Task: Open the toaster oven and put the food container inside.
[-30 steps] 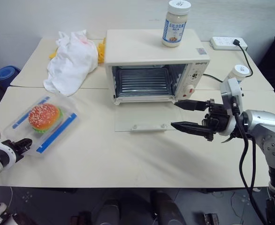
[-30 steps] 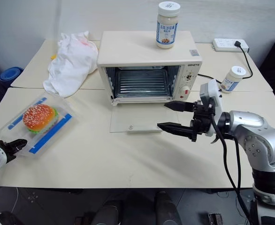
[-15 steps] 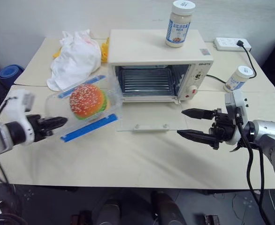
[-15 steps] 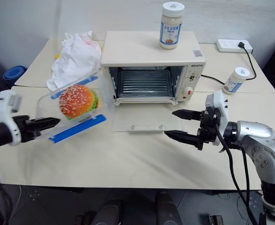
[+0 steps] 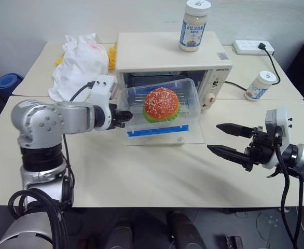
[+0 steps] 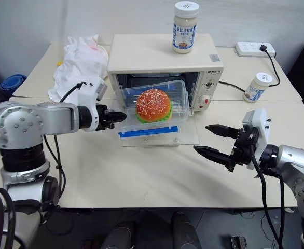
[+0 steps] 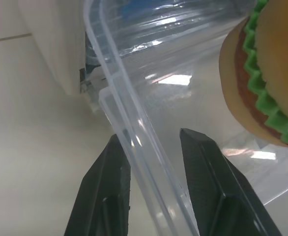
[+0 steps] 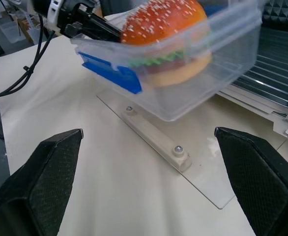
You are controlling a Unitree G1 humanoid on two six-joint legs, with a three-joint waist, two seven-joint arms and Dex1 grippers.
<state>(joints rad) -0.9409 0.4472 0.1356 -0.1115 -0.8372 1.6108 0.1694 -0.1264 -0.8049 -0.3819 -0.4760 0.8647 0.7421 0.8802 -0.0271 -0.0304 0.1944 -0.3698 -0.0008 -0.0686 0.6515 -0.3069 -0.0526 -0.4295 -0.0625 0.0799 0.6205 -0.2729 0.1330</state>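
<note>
— Left eye view first: where is the food container (image 5: 162,105)?
— Held up in the air, just in front of the mouth of the toaster oven (image 5: 173,72), above the lowered glass door (image 5: 165,136). Tilted a little, blue clip strip (image 5: 158,131) along the near edge, toy burger (image 5: 162,104) inside with sesame bun and green lettuce.
— Held by what?
— Pinched by the left gripper (image 5: 125,116) at its left rim. Seen close in the left wrist view: two black fingers (image 7: 210,182) clamped on the clear plastic edge, one on each side of the wall.
— And the right gripper (image 5: 234,143)?
— Spread wide, holding nothing. Hanging over the table (image 5: 141,176) to the right of the door, well apart from the container, fingers pointing left.
— Oven itself?
— Door fully down, flat on the table, white bar handle (image 8: 156,139) at its near edge. Wire rack (image 8: 281,69) visible in the cavity, knobs on the right panel, one red (image 5: 210,98).
— Anything else around?
— White-lidded jar (image 5: 193,25) standing on the oven roof, a second jar (image 5: 259,85) on the table to the right, power strip (image 5: 252,47) at the far right with a plug in it, crumpled white cloth (image 5: 81,65) to the left of the oven.
</note>
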